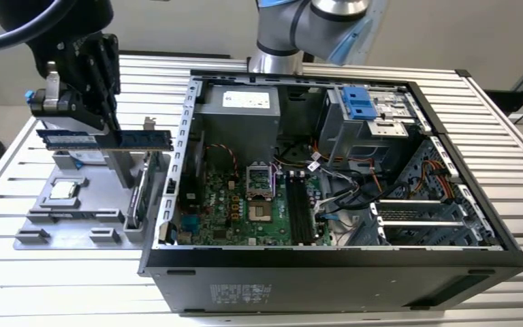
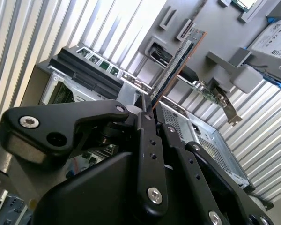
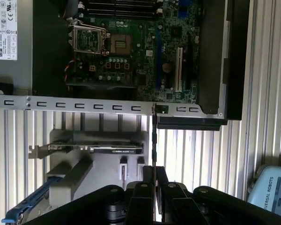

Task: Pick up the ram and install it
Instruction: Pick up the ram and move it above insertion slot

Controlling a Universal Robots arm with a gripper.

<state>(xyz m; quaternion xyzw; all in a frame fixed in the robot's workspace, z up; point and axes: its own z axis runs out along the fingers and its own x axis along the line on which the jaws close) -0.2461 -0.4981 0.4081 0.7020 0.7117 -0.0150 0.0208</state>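
The ram (image 1: pixel 107 140) is a long, thin dark stick held level above the grey fixture tray (image 1: pixel 39 221) at the exterior view's left. My gripper (image 1: pixel 109 131) is shut on it from above, near its middle. In the second wrist view the ram (image 2: pixel 178 61) runs edge-on away from my gripper (image 2: pixel 145 110). In the first wrist view the ram (image 3: pixel 153 140) is a thin line rising from my gripper (image 3: pixel 150 174). The open computer case (image 1: pixel 334 269) lies beside the tray, its black memory slots (image 1: pixel 302 204) bare on the motherboard (image 3: pixel 145 51).
On the tray rest a card with a metal bracket (image 1: pixel 139 197) (image 3: pixel 103 149), a processor (image 1: pixel 65 191) and a silver hard drive with blue rails (image 2: pixel 271 44). The case's side wall (image 3: pixel 107 105) stands between the tray and the motherboard. A slatted metal table (image 1: pixel 62 286) carries everything.
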